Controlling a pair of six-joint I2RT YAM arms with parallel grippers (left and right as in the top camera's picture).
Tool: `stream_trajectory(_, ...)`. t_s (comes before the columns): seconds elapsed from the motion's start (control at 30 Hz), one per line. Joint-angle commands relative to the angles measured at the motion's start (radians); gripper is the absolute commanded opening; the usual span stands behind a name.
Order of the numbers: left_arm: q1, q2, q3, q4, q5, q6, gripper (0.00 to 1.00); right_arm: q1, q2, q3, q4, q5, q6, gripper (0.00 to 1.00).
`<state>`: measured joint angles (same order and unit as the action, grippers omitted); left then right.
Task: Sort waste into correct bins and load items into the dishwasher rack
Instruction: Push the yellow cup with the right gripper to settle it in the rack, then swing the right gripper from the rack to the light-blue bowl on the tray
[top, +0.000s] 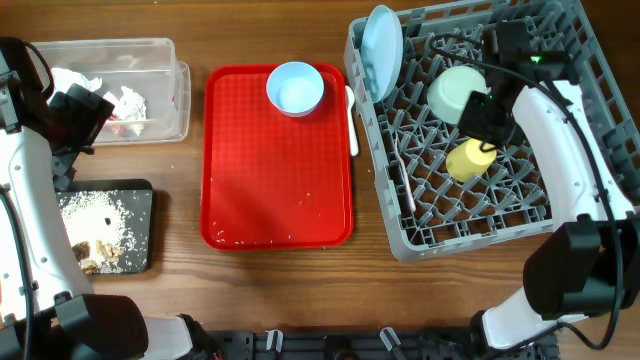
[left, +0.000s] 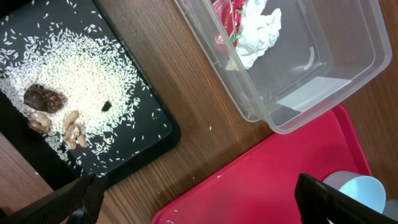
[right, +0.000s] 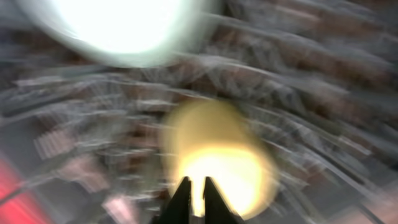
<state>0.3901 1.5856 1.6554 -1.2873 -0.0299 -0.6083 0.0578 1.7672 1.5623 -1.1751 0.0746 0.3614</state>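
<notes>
The grey dishwasher rack (top: 400, 235) holds the upright pale blue plate (top: 382, 40), the mint-green bowl (top: 455, 92), the yellow cup (top: 468, 160) and the white fork (top: 405, 182). My right gripper (top: 482, 122) hovers just above the cup. In the blurred right wrist view its fingers (right: 193, 186) are nearly together with nothing between them, and the cup (right: 217, 155) lies beyond them. The light blue bowl (top: 295, 88) sits on the red tray. The white spoon (top: 351, 120) lies beside the rack. My left gripper (left: 199, 208) is open and empty near the clear tub (top: 150, 48).
The clear tub (left: 323, 81) holds white napkins (left: 258, 31) and a red wrapper (left: 224, 15). The black tray (top: 140, 195) holds rice and brown scraps (left: 46, 99). The red serving tray (top: 275, 180) lies in the middle with a few crumbs on it.
</notes>
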Motion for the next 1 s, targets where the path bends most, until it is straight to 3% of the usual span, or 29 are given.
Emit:
stream_trajectory(0.0,0.006,0.002,0.003,0.000,-0.013,-0.002,1.00,0.078,-0.040,0.024,0.116,-0.413,-0.287,0.52)
stream_trajectory(0.03,0.006,0.002,0.003,0.000,-0.013,-0.003,1.00,0.111,-0.037,0.013,0.171,-0.400,-0.288,0.74)
stream_trajectory(0.07,0.006,0.002,0.003,0.000,-0.013,-0.003,1.00,0.145,-0.033,-0.001,0.219,-0.352,-0.286,0.83)
stream_trajectory(0.13,0.006,0.002,0.003,0.000,-0.013,-0.003,1.00,0.204,-0.003,-0.015,0.262,-0.266,-0.285,0.92)
stream_trajectory(0.2,0.006,0.002,0.003,0.000,-0.013,-0.002,1.00,0.254,0.050,-0.015,0.285,-0.249,-0.319,0.92)
stream_trajectory(0.23,0.006,0.002,0.003,0.000,-0.013,-0.002,1.00,0.281,0.093,-0.015,0.320,-0.209,-0.319,0.88)
stream_trajectory(0.3,0.006,0.002,0.003,0.000,-0.013,-0.002,1.00,0.304,0.159,-0.015,0.360,-0.085,-0.249,0.63)
stream_trajectory(0.33,0.006,0.002,0.003,0.000,-0.013,-0.003,1.00,0.304,0.175,-0.015,0.367,-0.068,-0.231,0.62)
stream_trajectory(0.5,0.006,0.002,0.003,0.000,-0.013,-0.003,1.00,0.305,0.220,-0.016,0.393,-0.129,-0.174,0.38)
stream_trajectory(0.67,0.006,0.002,0.003,0.000,-0.013,-0.003,1.00,0.332,0.271,-0.016,0.394,-0.157,-0.146,0.26)
stream_trajectory(0.83,0.006,0.002,0.003,0.000,-0.013,-0.003,1.00,0.334,0.271,-0.014,0.428,-0.047,-0.035,0.12)
stream_trajectory(0.97,0.006,0.002,0.003,0.000,-0.013,-0.003,1.00,0.298,0.271,-0.010,0.460,0.060,0.005,0.10)
